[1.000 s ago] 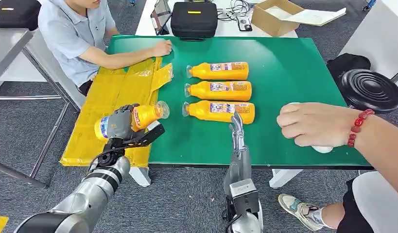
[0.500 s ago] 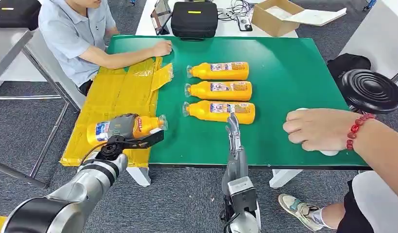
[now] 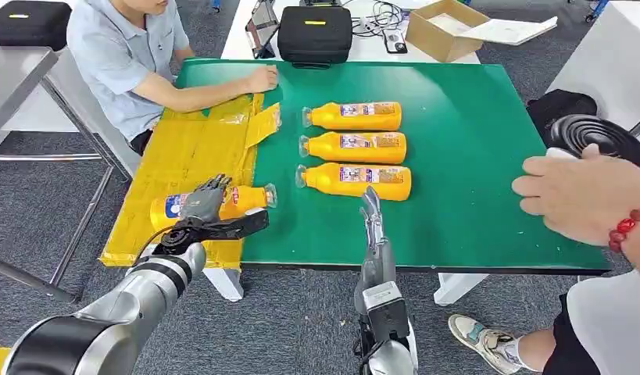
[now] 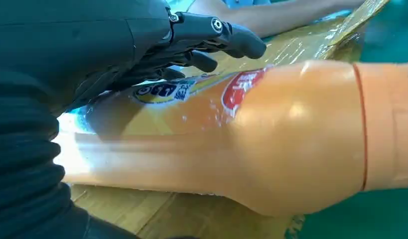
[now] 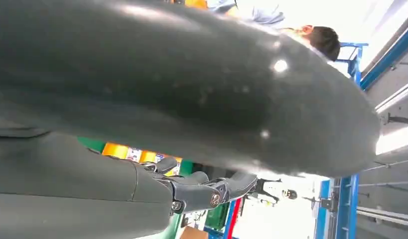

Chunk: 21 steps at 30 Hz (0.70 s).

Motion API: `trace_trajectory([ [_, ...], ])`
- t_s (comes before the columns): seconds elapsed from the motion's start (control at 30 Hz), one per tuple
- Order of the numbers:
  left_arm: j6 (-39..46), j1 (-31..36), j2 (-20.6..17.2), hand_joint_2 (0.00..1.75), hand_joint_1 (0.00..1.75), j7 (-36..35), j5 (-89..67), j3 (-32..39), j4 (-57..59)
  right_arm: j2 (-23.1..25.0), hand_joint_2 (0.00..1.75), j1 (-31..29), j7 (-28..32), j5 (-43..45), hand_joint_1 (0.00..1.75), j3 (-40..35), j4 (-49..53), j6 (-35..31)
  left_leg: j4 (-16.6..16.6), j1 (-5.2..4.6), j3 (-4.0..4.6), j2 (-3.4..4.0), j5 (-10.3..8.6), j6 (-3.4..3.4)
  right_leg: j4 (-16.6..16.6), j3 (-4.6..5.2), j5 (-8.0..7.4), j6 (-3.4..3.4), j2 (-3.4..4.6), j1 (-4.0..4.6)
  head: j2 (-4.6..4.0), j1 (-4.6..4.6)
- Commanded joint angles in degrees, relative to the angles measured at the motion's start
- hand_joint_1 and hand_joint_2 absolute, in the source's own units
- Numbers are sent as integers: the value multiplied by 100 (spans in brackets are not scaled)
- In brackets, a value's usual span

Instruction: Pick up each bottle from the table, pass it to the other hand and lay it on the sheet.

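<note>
Bottle (image 3: 215, 205) lies across yellow sheet (image 3: 176, 160) edge, left hand (image 3: 201, 205) draped over it. Lift fingers straight off, no roll. Right hand (image 3: 371, 209) empty, fingers extended.

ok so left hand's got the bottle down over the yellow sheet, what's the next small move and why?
Probably lift the open left hand clear. The orange juice bottle under it already lies on its side on the yellow sheet, cap end just over the green table. Three more bottles wait there, the nearest right ahead of the right hand.
</note>
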<state>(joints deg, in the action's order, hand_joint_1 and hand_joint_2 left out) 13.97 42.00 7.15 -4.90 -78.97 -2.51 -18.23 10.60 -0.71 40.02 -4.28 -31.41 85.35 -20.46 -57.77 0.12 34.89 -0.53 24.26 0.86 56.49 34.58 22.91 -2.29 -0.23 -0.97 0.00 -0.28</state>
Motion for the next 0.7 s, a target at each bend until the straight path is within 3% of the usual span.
trace_trajectory([
  [0.03, -232, -125, 216, 0, 0, 404, 344, 452, 302, -30, 0, -115, -2, 81, 0, 225, -308, 39, 9, 6, -30, 11, 4, -5, -13, -30, -1, 12, 8, 7, 0, 0],
  [0.13, -624, -118, 416, 0, 0, 1159, 1087, 847, 216, -97, 0, -48, -2, 136, 0, 309, -113, 220, 5, 3, -29, 0, 0, -1, -9, -30, 1, 9, -3, 5, 0, 0],
  [0.4, -683, -453, 664, 0, 0, 2804, 2224, 637, -570, -131, 0, -88, -2, -67, 0, 279, -253, 219, 9, -1, -50, 4, 0, 2, -11, -49, 0, 6, 1, 2, 0, 0],
  [0.43, -477, -564, 739, 175, 0, 3071, 2407, 603, -820, -141, 0, -53, -2, -82, 0, 281, -227, 195, 6, -4, -42, -4, -3, 4, -7, -42, 1, 3, -9, -1, 0, -2],
  [0.57, -97, -1312, 896, 175, 0, 3798, 3936, 177, -2446, -193, 0, 90, -2, -114, 0, 229, -156, 127, 3, 0, -37, -6, 3, 4, -9, -40, 5, 5, -8, 3, 0, 2],
  [0.7, 638, -1961, 642, 175, 0, 4028, 5313, -658, -3934, -232, 0, 108, -2, -123, 0, 137, -150, -30, 5, -3, -21, 17, 3, 3, -6, -13, 0, 3, 11, 0, 0, 0],
])
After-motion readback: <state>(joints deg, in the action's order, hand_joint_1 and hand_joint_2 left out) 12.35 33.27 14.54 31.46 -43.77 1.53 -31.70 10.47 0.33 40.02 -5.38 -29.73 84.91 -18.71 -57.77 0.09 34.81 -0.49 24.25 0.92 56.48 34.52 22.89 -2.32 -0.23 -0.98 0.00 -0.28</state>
